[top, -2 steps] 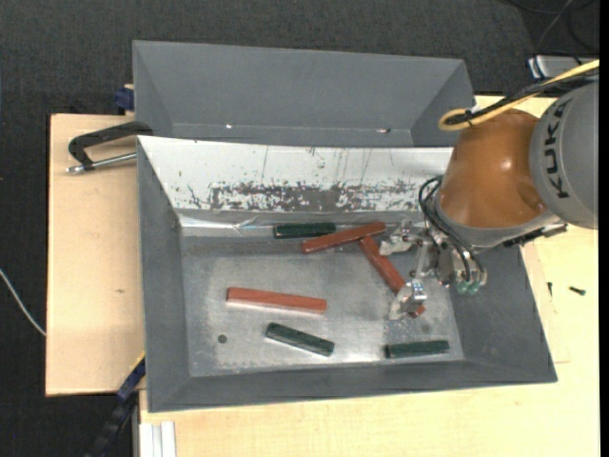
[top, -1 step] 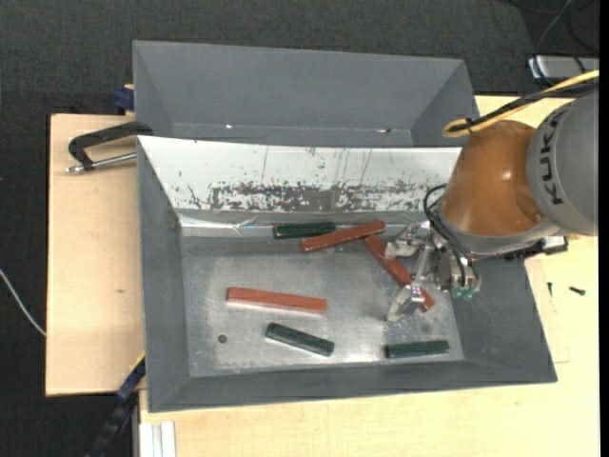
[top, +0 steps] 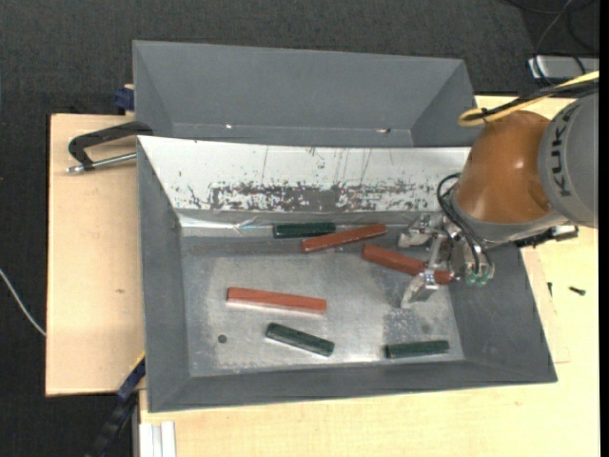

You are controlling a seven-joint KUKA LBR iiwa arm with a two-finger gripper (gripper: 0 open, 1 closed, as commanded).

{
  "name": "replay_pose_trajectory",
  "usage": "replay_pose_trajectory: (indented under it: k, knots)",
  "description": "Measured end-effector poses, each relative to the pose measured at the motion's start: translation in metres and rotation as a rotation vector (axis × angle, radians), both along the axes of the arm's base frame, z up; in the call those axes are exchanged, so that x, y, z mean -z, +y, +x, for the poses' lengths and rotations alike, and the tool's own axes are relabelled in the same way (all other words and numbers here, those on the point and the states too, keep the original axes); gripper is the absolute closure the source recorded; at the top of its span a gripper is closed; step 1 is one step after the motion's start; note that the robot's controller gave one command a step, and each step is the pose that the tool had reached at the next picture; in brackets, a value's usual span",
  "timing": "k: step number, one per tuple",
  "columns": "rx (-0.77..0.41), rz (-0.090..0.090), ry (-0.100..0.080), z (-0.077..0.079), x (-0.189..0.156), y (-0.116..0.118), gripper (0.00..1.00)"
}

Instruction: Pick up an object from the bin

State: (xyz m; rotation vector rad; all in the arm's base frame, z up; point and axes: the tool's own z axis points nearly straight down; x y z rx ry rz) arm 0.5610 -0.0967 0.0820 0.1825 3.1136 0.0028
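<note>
Claw [top: 420, 289] hangs at the right side of the bin [top: 162, 284], just by the right end of the short red bar [top: 392, 258]; can't tell how open it is or whether it grips anything. Three reds: that one, second red bar [top: 344, 239] left of it, long red bar [top: 276, 301] mid-left. Three greens: far green bar [top: 304, 228], near green bar [top: 299, 339], right green bar [top: 416, 348]. Loads of bare floor between them.

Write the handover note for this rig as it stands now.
Gripper: low at the right of the bin, at the right end of a red bar; whether it grips it I cannot tell.
Others: second red bar and back green bar by the back wall; pale red bar mid-floor; front-left green bar; front-right green bar.
Done: nothing lifted.
Left: grasp one, lift out.
</note>
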Motion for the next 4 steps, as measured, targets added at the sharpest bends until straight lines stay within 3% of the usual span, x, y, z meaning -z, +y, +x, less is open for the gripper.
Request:
replay_pose_trajectory:
  k: [1,2,3,4]
  knots:
    - [-0.100,-0.003,0.016,0.008,0.002,-0.011,0.00]
    - [0.048,0.001,0.019,0.008,0.005,0.000,1.00]
    - [0.048,0.001,0.019,0.008,0.005,0.000,1.00]
    - [0.000,-0.001,0.014,-0.001,-0.147,0.014,1.00]
